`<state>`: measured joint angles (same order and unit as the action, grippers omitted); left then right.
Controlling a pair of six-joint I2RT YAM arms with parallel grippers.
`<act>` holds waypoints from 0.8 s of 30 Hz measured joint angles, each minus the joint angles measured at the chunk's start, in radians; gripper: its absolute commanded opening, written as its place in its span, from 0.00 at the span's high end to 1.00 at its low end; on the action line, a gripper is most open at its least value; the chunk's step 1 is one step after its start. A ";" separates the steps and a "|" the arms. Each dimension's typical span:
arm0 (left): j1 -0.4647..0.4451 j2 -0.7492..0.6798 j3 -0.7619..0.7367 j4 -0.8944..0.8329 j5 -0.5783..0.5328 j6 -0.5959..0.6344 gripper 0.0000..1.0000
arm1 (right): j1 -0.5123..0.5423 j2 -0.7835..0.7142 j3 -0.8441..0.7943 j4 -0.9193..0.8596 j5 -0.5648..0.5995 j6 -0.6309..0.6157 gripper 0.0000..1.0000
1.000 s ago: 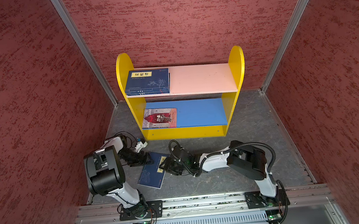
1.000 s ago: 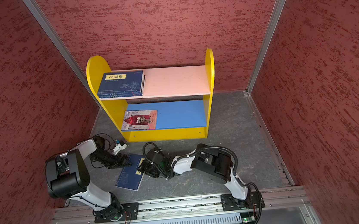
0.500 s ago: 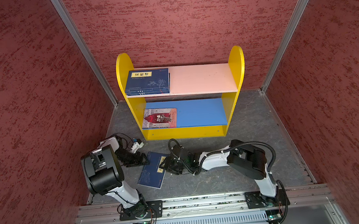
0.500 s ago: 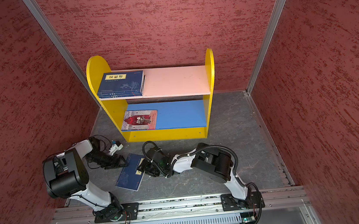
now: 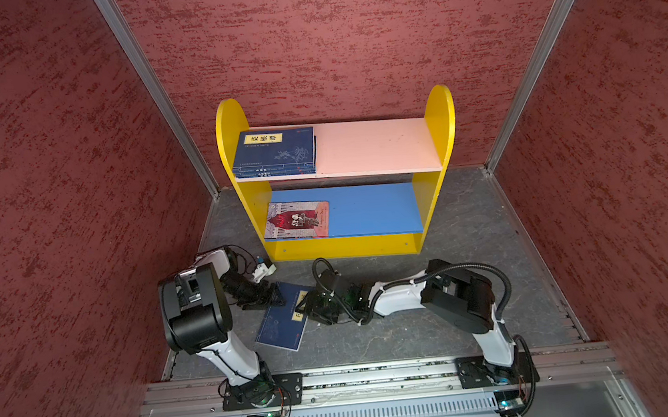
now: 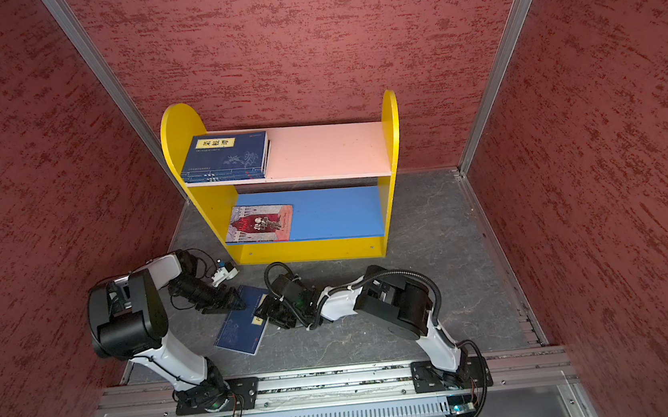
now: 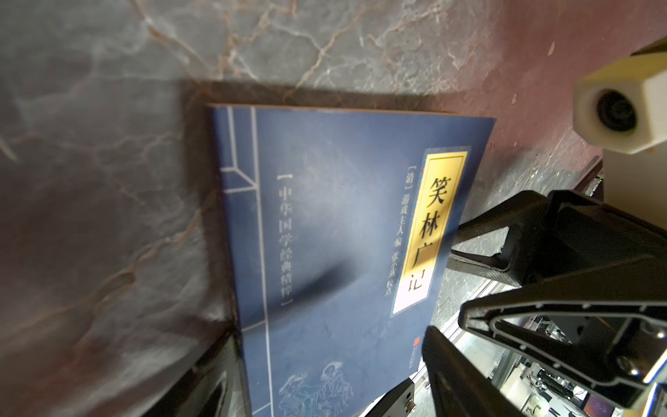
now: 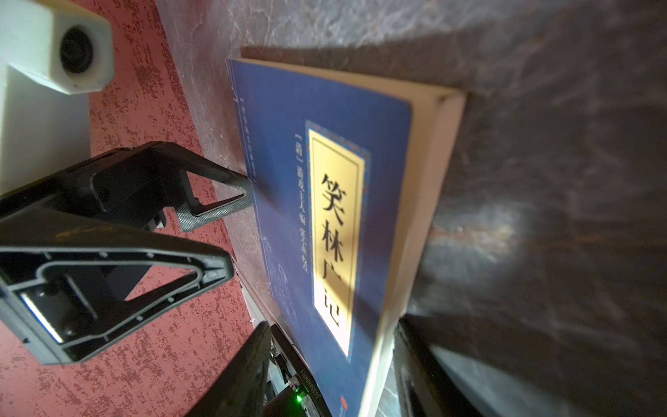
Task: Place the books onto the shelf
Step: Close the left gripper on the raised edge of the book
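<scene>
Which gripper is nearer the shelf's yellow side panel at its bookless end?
Right. The right gripper is at the labelled edge of the floor book, in front of the red book; the left gripper is at the floor book's opposite edge, farther from the bare-end panel.

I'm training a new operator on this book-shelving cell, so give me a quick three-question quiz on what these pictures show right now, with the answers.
1. Which board of the yellow bookshelf holds the red illustrated book? A. pink upper board. B. blue lower board. C. neither, it is on the floor.
2. True or false: the stack of navy books lies on the pink upper board, at its left end in both top views.
3. How many books lie on the floor?
Key: 1 B. 2 True. 3 One: the navy book, between the left gripper and the right gripper.
</scene>
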<state>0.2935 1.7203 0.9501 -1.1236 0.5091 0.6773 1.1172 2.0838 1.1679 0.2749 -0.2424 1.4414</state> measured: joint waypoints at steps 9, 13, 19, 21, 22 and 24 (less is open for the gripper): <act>-0.043 -0.028 -0.005 0.027 -0.006 -0.008 0.28 | 0.000 -0.022 -0.044 0.029 0.020 0.025 0.44; -0.046 -0.030 -0.001 0.017 0.013 0.009 0.24 | 0.000 -0.025 -0.051 0.036 0.032 0.030 0.44; -0.048 -0.024 0.005 -0.007 0.023 0.020 0.27 | 0.000 -0.027 -0.072 0.072 0.041 0.048 0.44; -0.048 -0.014 0.014 -0.021 0.035 0.025 0.30 | -0.001 -0.028 -0.081 0.088 0.043 0.052 0.44; -0.048 -0.008 0.021 -0.032 0.043 0.028 0.31 | -0.002 -0.028 -0.085 0.094 0.043 0.053 0.44; -0.049 0.007 0.037 -0.050 0.062 0.034 0.37 | -0.003 -0.029 -0.090 0.103 0.043 0.055 0.44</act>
<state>0.2447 1.7271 0.9867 -1.1740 0.5713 0.7109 1.1145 2.0552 1.0782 0.3782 -0.1993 1.4960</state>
